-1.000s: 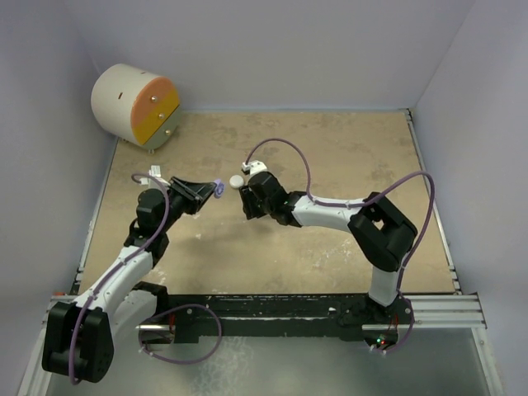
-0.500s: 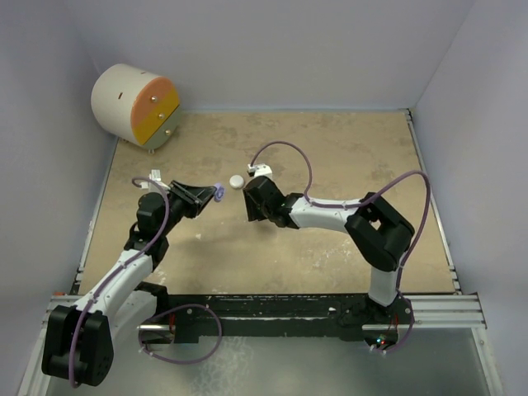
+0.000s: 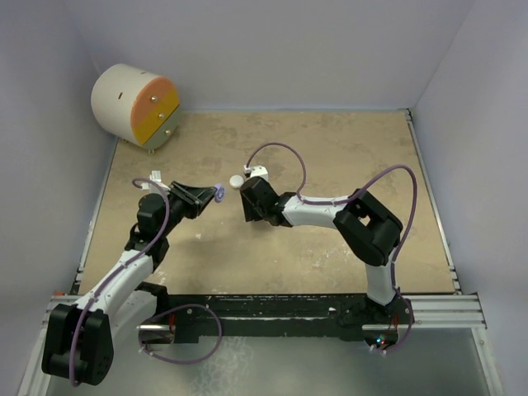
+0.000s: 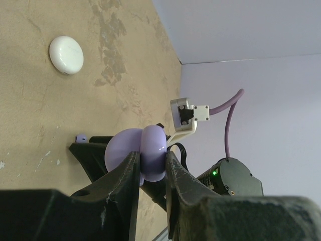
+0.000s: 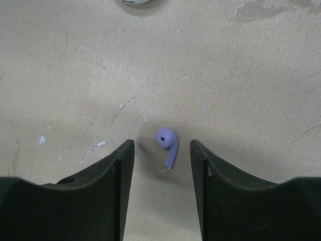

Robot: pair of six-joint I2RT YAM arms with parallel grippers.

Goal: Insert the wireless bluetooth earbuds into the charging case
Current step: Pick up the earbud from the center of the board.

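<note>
Closest to me, my left fingers (image 4: 125,186) are clamped tight on the lilac case (image 4: 146,156), holding it up off the worktop (image 3: 330,148). It looks hinged open, though I can't make out the sockets from here. Just across from it, my right fingers (image 5: 113,175) stand apart, low over the worktop, with a lilac earbud (image 5: 167,143) lying flat between them and touching neither. That's my pick. I expect it to be featherweight, hard and glossy, so it could squirt out of a sloppy pinch. I'd take it across the rounded head where it's thickest, not the thin stem, and squeeze gently. Just beyond sits the white case (image 4: 66,55), apparently shut, resting on the worktop. I can't find any other earbuds in these views. Far back in the left corner is the round drawer unit (image 3: 136,106), well apart from all this.
</note>
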